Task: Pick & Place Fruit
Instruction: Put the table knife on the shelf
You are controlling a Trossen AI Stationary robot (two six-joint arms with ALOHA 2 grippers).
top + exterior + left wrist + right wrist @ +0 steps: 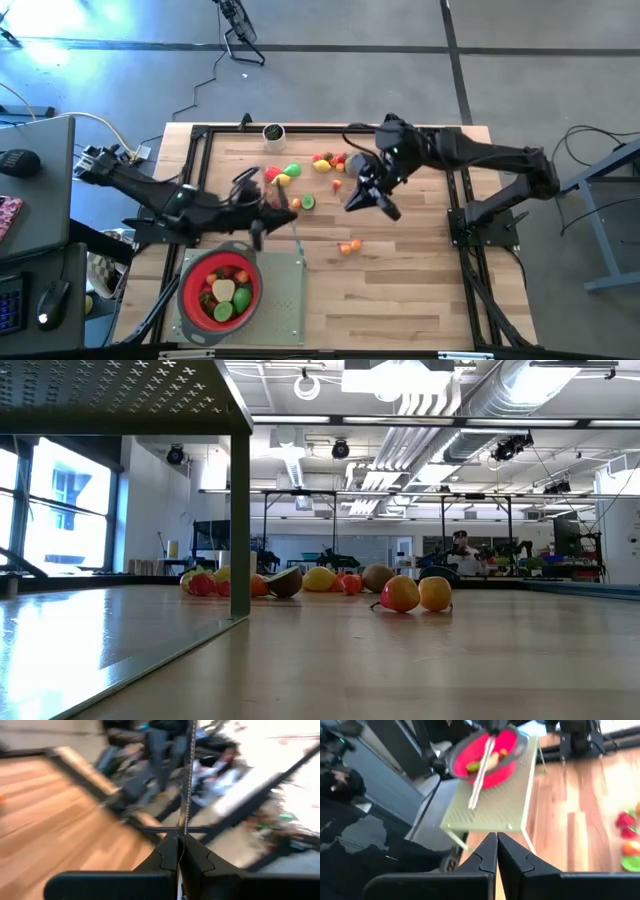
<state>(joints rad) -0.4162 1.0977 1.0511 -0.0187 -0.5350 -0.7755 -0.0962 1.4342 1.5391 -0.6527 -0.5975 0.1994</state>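
Small toy fruit lie scattered on the wooden table [400, 290]: a group [285, 175] at the far middle, another [330, 162] to its left, and a pair [348, 246] nearer; the low view shows that pair [415, 593] too. More fruit [225, 290] lie in the red strainer [190, 285] on a pale perforated rack [285, 295]. My left gripper [283, 212] is shut on a thin pale cord [481, 772] by the strainer. My right gripper [388, 208] hangs shut and empty [496, 842] above mid-table. My left gripper pinches the cord partway along between its two shut fingers. The cord runs crosswise to the fingers. It is lifted clear of the table and hangs over the strainer in the right wrist view.
A small white cup [272, 132] stands at the far edge. The rack's leg [240, 510] stands on the table. Black frame rails [470, 230] run along the table's sides. People show in the room beyond [220, 770]. Bare wood lies at the near right.
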